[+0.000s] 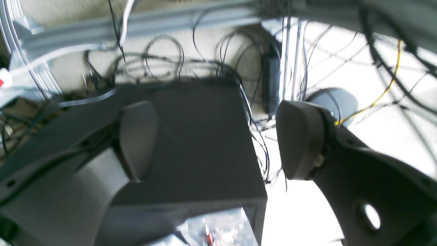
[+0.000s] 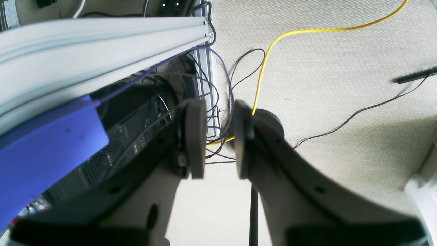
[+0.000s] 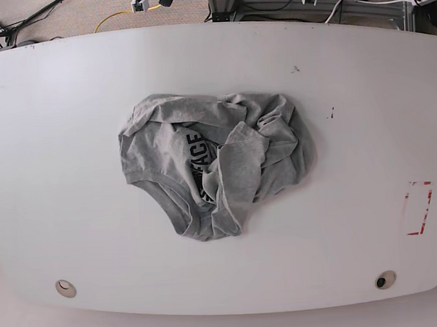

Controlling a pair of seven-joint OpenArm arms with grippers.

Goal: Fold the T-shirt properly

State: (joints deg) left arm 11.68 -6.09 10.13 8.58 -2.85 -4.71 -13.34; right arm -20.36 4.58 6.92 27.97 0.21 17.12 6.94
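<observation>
The light grey T-shirt [image 3: 215, 164] lies crumpled in a heap at the middle of the white table [image 3: 69, 105], with black lettering [image 3: 196, 151] partly showing between folds. The tips of both grippers show at the top edge of the base view. My left gripper [image 1: 218, 140] is open wide and empty, facing a dark box [image 1: 205, 136] and cables off the table. My right gripper [image 2: 218, 136] is empty, its fingers [image 2: 196, 136] a narrow gap apart, facing carpet floor. The shirt is in neither wrist view.
A red rectangle mark [image 3: 419, 208] is at the table's right side. Two round holes [image 3: 64, 288] [image 3: 386, 280] sit near the front edge. An aluminium rail [image 2: 102, 44], a blue box [image 2: 44, 147] and a yellow cable [image 2: 307, 32] show beyond the right gripper.
</observation>
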